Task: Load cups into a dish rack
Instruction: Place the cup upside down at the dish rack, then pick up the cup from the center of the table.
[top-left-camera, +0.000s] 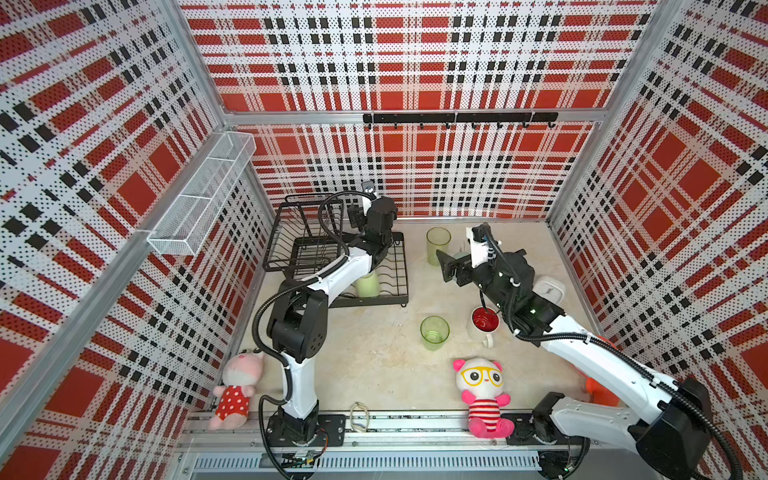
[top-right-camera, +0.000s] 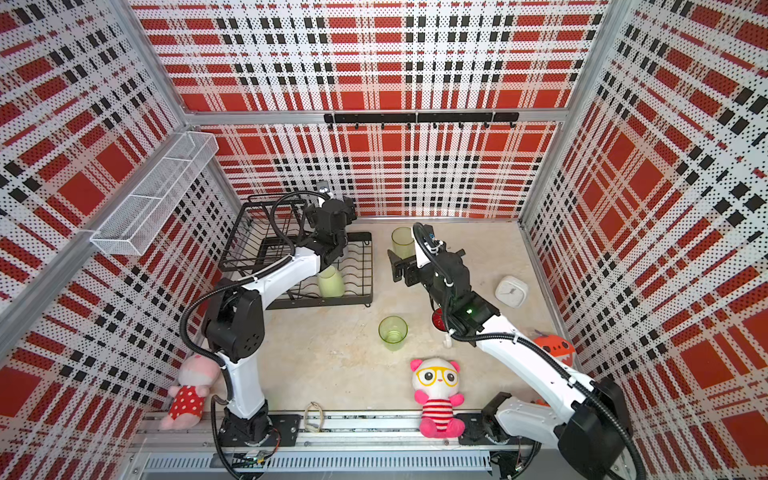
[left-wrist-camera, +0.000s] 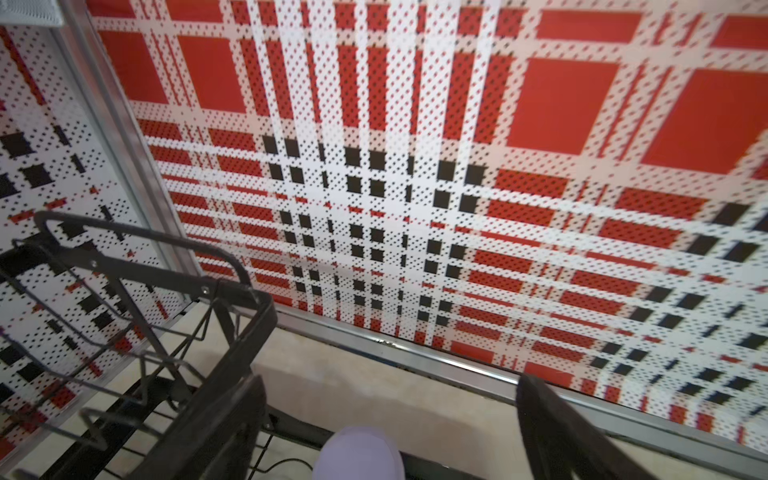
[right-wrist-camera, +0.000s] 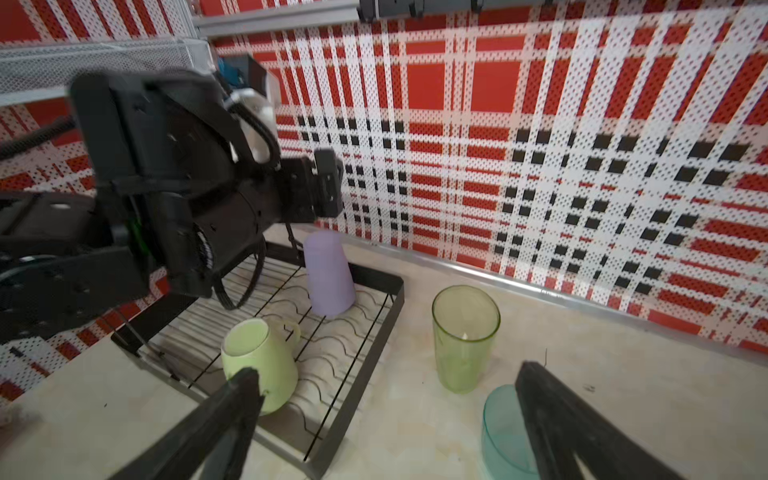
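Note:
The black wire dish rack stands at the back left, with its raised upper basket toward the left wall. On its lower tray a pale green mug lies tilted and a lavender cup stands upside down. My left gripper hangs open just above the lavender cup, holding nothing. My right gripper is open and empty, high over the table beside a translucent teal tumbler and an olive-green tumbler. A bright green tumbler and a white mug with red inside stand further forward.
A white square clock lies by the right wall. Plush toys sit at the front: a pink one, a panda with glasses and an orange one. A long white mesh basket hangs on the left wall.

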